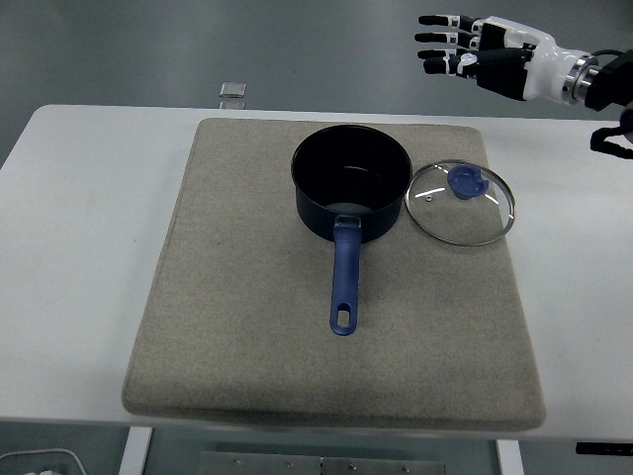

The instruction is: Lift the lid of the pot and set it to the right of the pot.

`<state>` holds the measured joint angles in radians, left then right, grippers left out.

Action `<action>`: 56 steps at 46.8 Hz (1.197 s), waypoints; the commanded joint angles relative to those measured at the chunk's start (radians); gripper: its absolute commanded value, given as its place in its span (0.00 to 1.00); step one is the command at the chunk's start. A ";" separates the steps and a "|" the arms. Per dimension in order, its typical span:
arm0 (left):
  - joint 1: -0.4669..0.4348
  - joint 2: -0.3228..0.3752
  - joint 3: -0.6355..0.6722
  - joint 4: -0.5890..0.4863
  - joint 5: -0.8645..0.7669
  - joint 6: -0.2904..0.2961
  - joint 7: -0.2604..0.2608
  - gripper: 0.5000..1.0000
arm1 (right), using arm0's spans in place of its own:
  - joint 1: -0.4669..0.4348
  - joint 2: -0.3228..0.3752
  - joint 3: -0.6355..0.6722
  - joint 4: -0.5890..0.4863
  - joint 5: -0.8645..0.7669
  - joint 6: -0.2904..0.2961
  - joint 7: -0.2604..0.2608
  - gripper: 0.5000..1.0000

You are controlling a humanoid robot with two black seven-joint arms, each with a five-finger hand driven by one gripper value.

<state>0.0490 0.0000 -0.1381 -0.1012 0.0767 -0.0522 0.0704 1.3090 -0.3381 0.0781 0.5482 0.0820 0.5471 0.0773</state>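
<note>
High head view over table (79, 198)

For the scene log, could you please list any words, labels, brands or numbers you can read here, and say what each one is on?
No text can be read anywhere in this view.
The pot, glass lid and grey mat show no print.
The small clear object at the table's far edge is too small to tell.

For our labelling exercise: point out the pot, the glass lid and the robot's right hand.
pot (351, 173), head view, dark inside wall.
glass lid (477, 213), head view, clear glass below the knob.
right hand (485, 45), head view, middle of the hand.
</note>
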 commanded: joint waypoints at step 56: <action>0.000 0.000 0.000 0.000 0.000 0.000 -0.001 1.00 | -0.160 0.113 0.273 -0.116 0.174 -0.191 -0.033 0.81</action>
<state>0.0491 0.0000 -0.1380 -0.1012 0.0767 -0.0521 0.0703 1.1464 -0.2262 0.3500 0.4317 0.2563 0.3550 0.0450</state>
